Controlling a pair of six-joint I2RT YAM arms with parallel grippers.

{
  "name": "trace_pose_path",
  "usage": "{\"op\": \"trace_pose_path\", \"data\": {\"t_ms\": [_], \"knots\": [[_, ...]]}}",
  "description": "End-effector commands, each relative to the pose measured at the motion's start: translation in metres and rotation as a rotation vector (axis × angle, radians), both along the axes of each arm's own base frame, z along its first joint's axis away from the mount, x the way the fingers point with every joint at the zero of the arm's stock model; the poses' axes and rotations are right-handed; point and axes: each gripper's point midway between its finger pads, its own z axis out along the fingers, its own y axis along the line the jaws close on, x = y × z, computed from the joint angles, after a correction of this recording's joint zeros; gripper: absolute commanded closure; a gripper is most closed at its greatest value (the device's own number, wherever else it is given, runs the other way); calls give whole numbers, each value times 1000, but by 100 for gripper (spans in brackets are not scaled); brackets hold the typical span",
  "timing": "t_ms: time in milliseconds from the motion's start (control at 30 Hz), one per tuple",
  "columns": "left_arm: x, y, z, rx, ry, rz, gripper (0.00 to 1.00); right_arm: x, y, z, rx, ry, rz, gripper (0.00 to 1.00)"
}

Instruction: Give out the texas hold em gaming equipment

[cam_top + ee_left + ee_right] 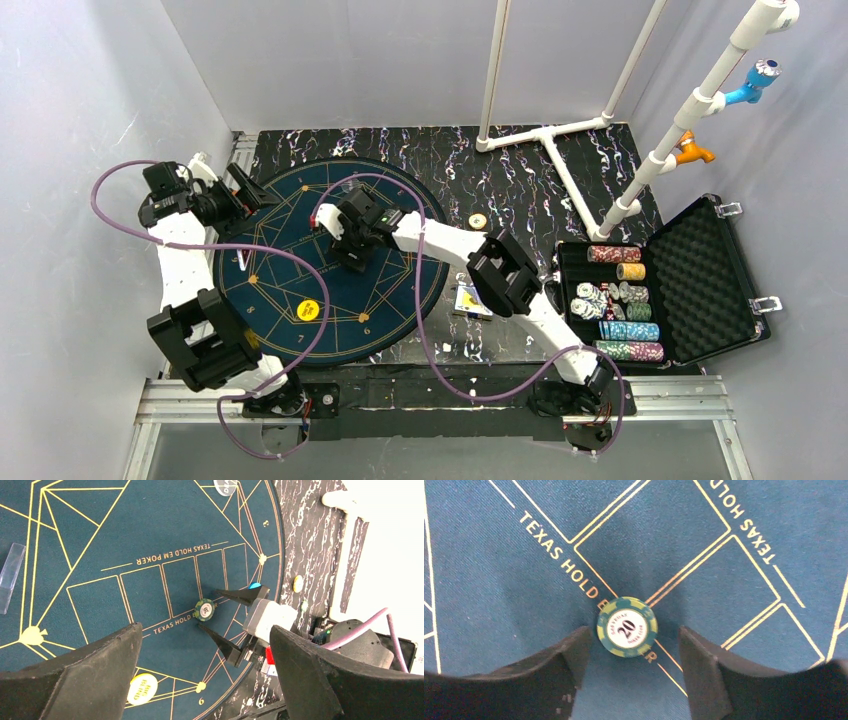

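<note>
Green-and-yellow 20 chip [627, 627] lies flat on the blue mat [499, 605], hiding some printed letters, between the parted fingers of my right pincer [634, 636]. My left pincer [206, 632] gapes wide, its fingers cropped.

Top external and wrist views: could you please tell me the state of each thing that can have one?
Green chip, flat on the mat, not gripped.
Right gripper, open, straddling the green chip.
Left gripper, open, empty.
Yellow button disc, flat on the mat, face up.
Case, open, lid laid back, chip stacks inside.
</note>
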Motion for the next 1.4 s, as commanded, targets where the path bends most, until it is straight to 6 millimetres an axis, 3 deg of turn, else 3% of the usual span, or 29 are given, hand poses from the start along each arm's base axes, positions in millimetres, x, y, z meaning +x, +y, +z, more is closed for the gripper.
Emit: {"op": "trace_pose_path", "data": {"t_ms": [0, 100, 200, 267, 533, 633, 733, 867, 1167, 1233, 1267, 1367], "knots": [[-4, -7, 16, -23, -51, -23, 2, 5, 10, 31, 59, -25, -10, 20], [-5, -11, 19, -34, -63, -40, 2, 11, 1, 68, 94, -39, -36, 3], [-6, -12, 18, -34, -68, -52, 2, 19, -26, 109, 128, -31, -67, 2], [-7, -13, 15, -31, -66, -60, 2, 22, -54, 123, 114, -19, -80, 2], [-10, -27, 13, 16, -78, -125, 2, 46, -215, 103, -91, 68, -256, 2], [-12, -35, 12, 61, -85, -156, 2, 53, -263, 91, -160, 105, -328, 4], [-14, -43, 12, 110, -91, -186, 2, 57, -300, 74, -225, 137, -384, 6], [-16, -50, 13, 134, -98, -207, 2, 55, -324, 56, -290, 172, -414, 9], [-19, -51, 13, 144, -102, -211, 2, 62, -340, 23, -348, 175, -462, 15], [-20, -52, 13, 142, -103, -213, 2, 71, -358, 19, -319, 234, -508, 22], [-19, -53, 12, 132, -99, -215, 2, 74, -376, 17, -300, 300, -542, 27], [-16, -53, 13, 120, -96, -215, 2, 78, -383, 6, -309, 303, -563, 29]]}}
